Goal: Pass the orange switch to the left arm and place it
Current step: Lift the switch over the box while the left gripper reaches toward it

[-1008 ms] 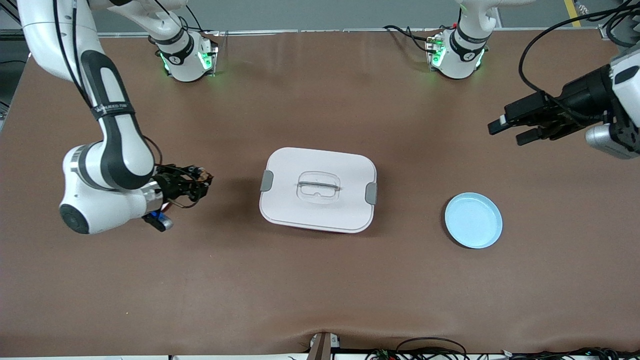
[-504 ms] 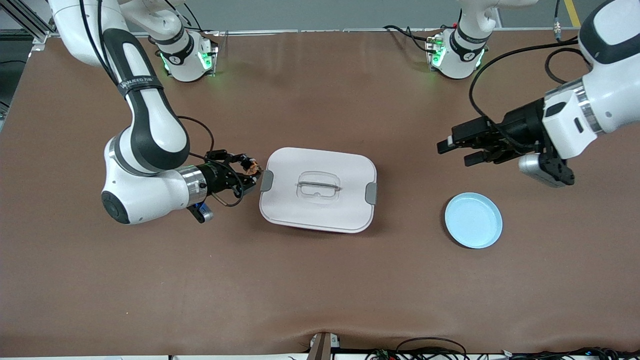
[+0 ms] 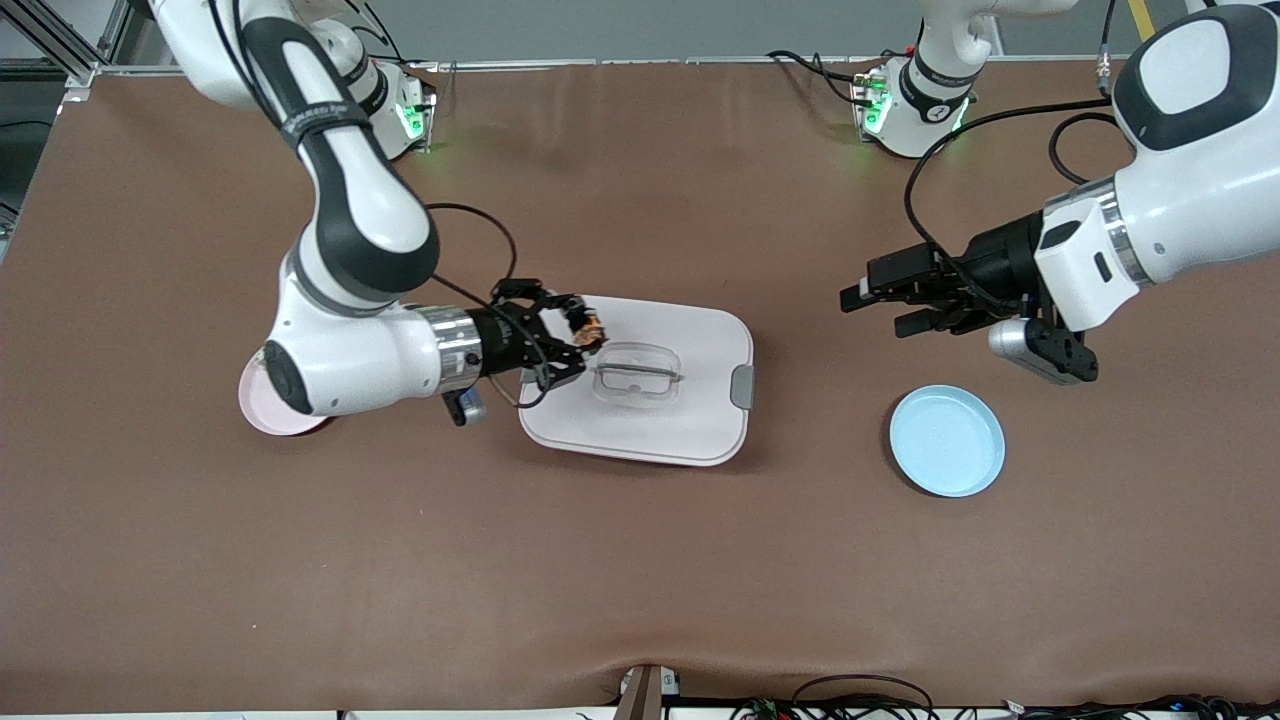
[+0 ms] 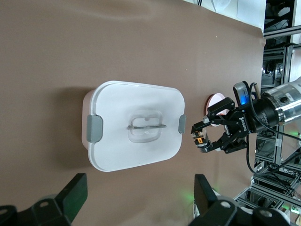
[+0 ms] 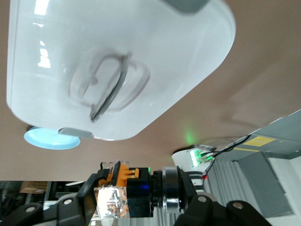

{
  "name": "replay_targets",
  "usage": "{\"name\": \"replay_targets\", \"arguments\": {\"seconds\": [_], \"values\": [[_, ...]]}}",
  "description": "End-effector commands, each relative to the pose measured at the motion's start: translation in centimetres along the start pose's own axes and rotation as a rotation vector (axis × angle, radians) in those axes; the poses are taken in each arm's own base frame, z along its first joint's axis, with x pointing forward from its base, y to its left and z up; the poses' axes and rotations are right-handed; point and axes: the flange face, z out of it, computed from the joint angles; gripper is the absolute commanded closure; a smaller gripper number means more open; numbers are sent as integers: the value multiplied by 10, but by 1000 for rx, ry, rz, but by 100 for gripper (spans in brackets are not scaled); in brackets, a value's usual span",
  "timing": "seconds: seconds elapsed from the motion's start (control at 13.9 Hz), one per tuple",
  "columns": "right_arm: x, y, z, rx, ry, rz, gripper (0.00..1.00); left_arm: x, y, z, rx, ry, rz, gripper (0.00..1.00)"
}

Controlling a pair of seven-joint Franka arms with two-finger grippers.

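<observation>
A brown table [image 3: 640, 560] carries a white lidded box [image 3: 690, 410] at its middle. The right gripper [image 3: 582, 330] hangs over the box's edge, pinching the orange switch [image 3: 588, 327]. The left gripper [image 3: 880, 305], fingers spread, hovers above bare table.

Brown table [image 3: 640, 560] (cables along its near edge) under even light.

White box [image 3: 650, 420] with grey latches [image 3: 741, 387] and a clear handle [image 3: 637, 373], sitting on a plain brown table [image 3: 640, 560]. There's a pale blue plate [image 3: 947, 441], and a pink plate [image 3: 262, 415] peeking out under a white-and-black arm [image 3: 350, 230]. The black right gripper [image 3: 580, 335] carries the switch [image 4: 201, 139], black with an orange band. Black left gripper [image 3: 880, 300]. Green lights glow on both bases [image 3: 405, 120].
</observation>
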Motion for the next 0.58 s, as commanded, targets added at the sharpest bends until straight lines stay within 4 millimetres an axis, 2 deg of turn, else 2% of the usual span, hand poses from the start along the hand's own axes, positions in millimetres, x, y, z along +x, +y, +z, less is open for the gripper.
{"name": "replay_targets", "arguments": {"seconds": [0.0, 0.29, 0.5], "values": [[-28, -6, 4, 50, -52, 59, 100, 2, 6, 5, -32, -4, -2, 0], [-69, -18, 16, 138, -66, 117, 100, -1, 14, 12, -52, -11, -49, 0], [-86, -25, 31, 182, -69, 148, 100, -5, 25, 20, -42, -26, -91, 0]]}}
